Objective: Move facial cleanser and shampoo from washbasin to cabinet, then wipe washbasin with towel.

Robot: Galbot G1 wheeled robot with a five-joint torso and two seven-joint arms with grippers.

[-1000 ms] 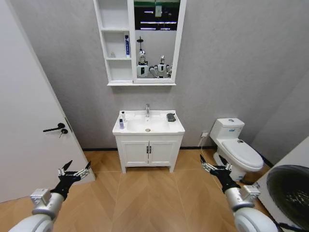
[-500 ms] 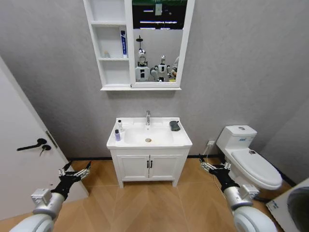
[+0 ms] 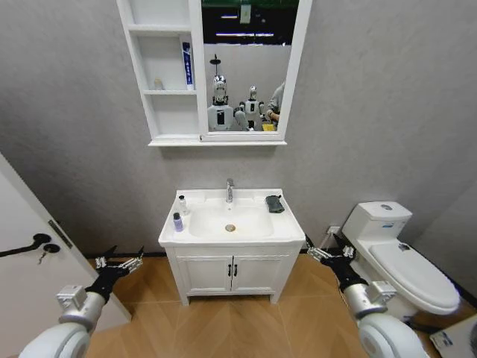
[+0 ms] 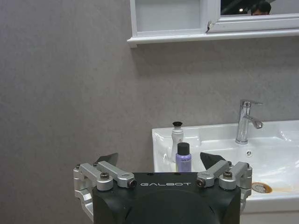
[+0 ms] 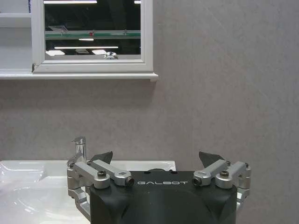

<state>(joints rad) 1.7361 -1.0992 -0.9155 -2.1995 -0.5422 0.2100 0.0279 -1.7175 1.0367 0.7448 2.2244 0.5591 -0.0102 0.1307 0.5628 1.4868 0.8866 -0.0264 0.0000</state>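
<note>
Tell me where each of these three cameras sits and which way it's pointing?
Head view: high on the robot's head, facing the wall with the cabinet, washbasin and toilet; the left gripper and right gripper show low, both open.
Left wrist view: on the left arm, looking over its own left gripper at the washbasin's bottle end.
Right wrist view: on the right arm, looking over the right gripper at the washbasin's other end.
Shared: all see the tap.

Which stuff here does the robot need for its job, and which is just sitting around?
Needed:
washbasin
white bottle
purple bottle
towel
cabinet

Just around:
toilet
door
blue tube already on the shelf
</note>
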